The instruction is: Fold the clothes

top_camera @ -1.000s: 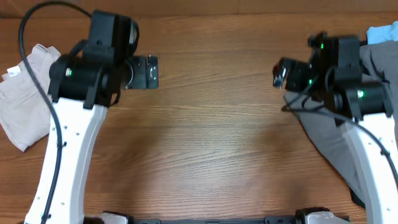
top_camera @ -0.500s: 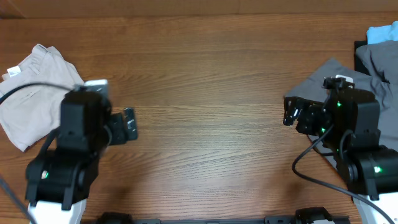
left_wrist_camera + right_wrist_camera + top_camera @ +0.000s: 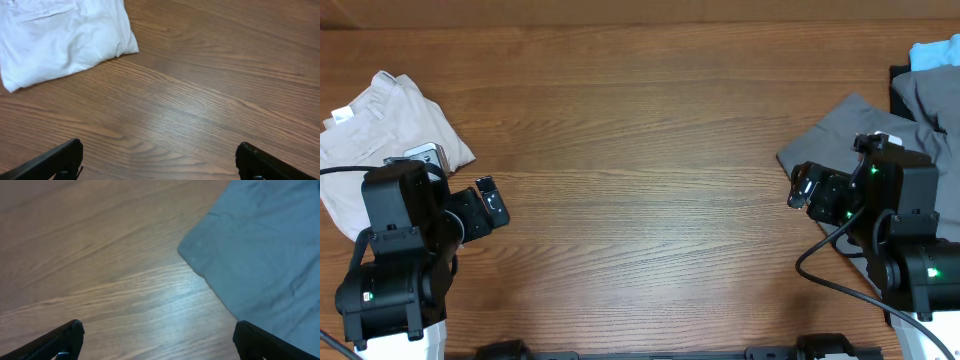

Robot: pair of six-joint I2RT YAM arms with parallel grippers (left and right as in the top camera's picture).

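The folded cream shorts [image 3: 380,135] lie at the table's left edge, a small white tag at their far left corner. They also show at the top left of the left wrist view [image 3: 60,35]. My left gripper [image 3: 492,205] is open and empty over bare wood, just right of the shorts; its fingertips frame bare table [image 3: 157,167]. My right gripper [image 3: 803,188] is open and empty at the left edge of a grey garment [image 3: 865,135], which fills the right of the right wrist view [image 3: 265,255]; the fingertips [image 3: 157,345] hold nothing.
A light blue garment [image 3: 935,52] lies at the far right corner on a darker grey garment [image 3: 928,98]. Wood table [image 3: 640,150] spans between the two arms.
Both arms have drawn back from the far part of the table toward the near edge. The shorts and the grey garment, partly covered before, still lie partly covered. Both grippers stay open.
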